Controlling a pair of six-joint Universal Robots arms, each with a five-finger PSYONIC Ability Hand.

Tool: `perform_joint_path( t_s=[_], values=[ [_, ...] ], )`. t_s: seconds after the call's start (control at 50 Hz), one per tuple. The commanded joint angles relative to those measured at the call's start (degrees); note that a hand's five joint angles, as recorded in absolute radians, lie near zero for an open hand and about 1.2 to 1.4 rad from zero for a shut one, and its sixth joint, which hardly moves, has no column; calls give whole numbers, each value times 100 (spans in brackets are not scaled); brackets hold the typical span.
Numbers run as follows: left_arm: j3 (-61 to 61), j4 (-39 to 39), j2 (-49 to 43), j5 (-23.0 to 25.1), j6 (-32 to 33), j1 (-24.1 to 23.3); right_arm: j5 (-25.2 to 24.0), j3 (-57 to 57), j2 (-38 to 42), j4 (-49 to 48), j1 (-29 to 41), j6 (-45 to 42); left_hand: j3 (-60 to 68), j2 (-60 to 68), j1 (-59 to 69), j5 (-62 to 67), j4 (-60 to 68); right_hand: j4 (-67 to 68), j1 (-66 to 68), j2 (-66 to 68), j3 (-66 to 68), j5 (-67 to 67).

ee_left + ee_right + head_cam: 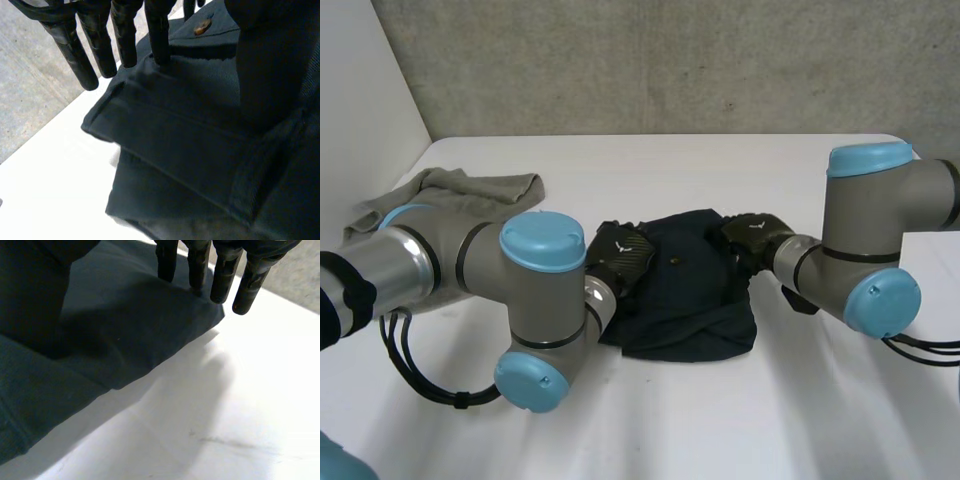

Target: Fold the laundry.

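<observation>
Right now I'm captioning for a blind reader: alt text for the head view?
A dark navy garment lies on the table, left hand on its left edge, right hand on its right edge. A grey garment lies behind the left arm.

**Bright, soft light on a white desk**

The desk [740, 420] is brightly and evenly lit. The dark garment [692, 300] goes almost black in the head view, and its folds are hard to tell apart. In the left wrist view its seams and a brass button [202, 27] catch light. In the right wrist view it throws a soft-edged shadow along its edge.
</observation>
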Motion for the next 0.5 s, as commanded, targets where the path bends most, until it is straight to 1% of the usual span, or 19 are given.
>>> perform_joint_path(
  t_s=[0.02,0.08,0.12,0.14,0.18,0.2,0.24,0.26,0.28,0.34,0.36,0.42,0.44,0.5],
  values=[
    [-63,-36,830,31,-354,29,44,700,-974,-596,-68,249,-245,-240,-327,-465,-201,-344,163,-259,-174,-395],
    [-239,-28,1393,198,-767,117,131,1096,-1353,-976,-94,592,-245,-240,-328,-466,-201,-344,163,-259,-174,-395],
    [-309,-36,1674,338,-969,178,254,1527,-1784,-1249,-217,1084,-245,-240,-328,-466,-201,-344,163,-259,-174,-395],
    [-371,-62,1945,539,-1170,248,298,1659,-1916,-1310,-287,1251,-245,-240,-328,-466,-201,-344,163,-259,-174,-395],
    [-433,-124,2166,742,-1312,293,343,2062,-2205,-1372,-489,1698,-245,-240,-328,-466,-201,-344,163,-259,-174,-395],
    [-520,-246,2359,970,-1435,328,334,2195,-2268,-1372,-542,1822,-245,-240,-328,-466,-201,-344,163,-259,-174,-395],
    [-582,-413,2553,1208,-1541,354,290,2598,-2391,-1390,-648,2155,-245,-240,-328,-466,-201,-344,163,-259,-174,-395],
    [-600,-519,2641,1331,-1576,372,281,2757,-2418,-1416,-666,2271,-245,-240,-328,-466,-201,-344,163,-259,-174,-395],
    [-635,-702,2773,1559,-1663,424,281,2872,-2418,-1425,-666,2341,-262,-257,-344,-482,-218,-344,163,-259,-174,-395],
    [-679,-1002,2923,1911,-1778,538,246,3346,-2427,-1495,-675,2579,-262,-257,-344,-482,-218,-344,163,-259,-174,-395],
    [-714,-1151,2993,2104,-1839,608,220,3461,-2427,-1548,-666,2614,-278,-274,-361,-499,-234,-344,163,-259,-174,-395],
    [-758,-1345,3108,2386,-1910,706,114,3839,-2418,-1837,-666,2650,-429,-425,-512,-650,-385,-344,163,-259,-174,-395],
    [-784,-1442,3178,2552,-1945,767,97,3918,-2409,-1925,-666,2658,-513,-509,-596,-734,-469,-344,163,-259,-174,-395],
    [-793,-1486,3222,2720,-1963,820,-9,4086,-2356,-2224,-657,2676,-531,-526,-614,-752,-487,-344,163,-259,-174,-395]
  ],
)
